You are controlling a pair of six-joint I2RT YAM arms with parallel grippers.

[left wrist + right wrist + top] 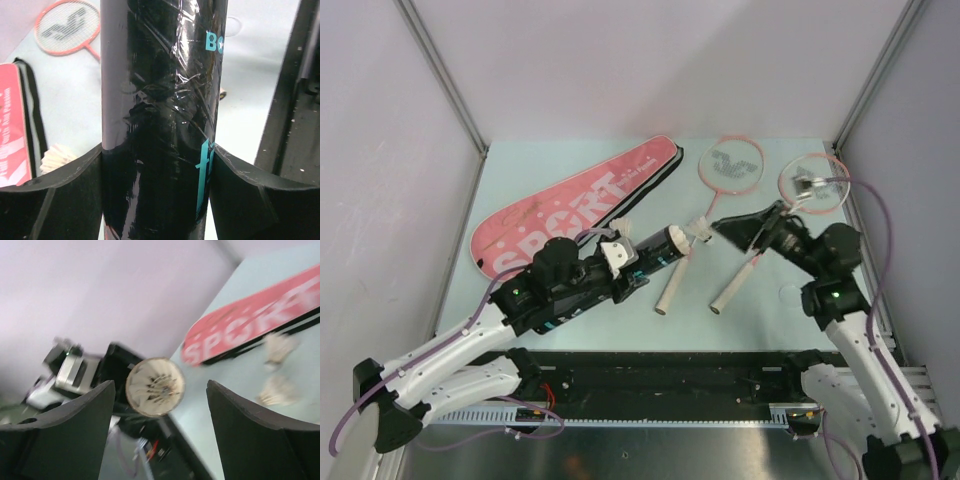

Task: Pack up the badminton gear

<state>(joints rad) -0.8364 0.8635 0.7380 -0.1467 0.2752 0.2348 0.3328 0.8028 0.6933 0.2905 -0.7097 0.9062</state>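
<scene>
The pink bag [575, 205], lettered "SPORT" in white and edged in black, lies flat and slantwise at the table's far left. Two pink-rimmed rackets lie to its right, heads away and pale handles near: the left racket [732, 163] and the right racket [812, 182]. The black tube [655, 258] with teal lettering is lifted and slanted, and a white feather shuttlecock [155, 386] fills its open mouth. Two loose shuttlecocks [280, 347] lie beside the bag – both blurred.
</scene>
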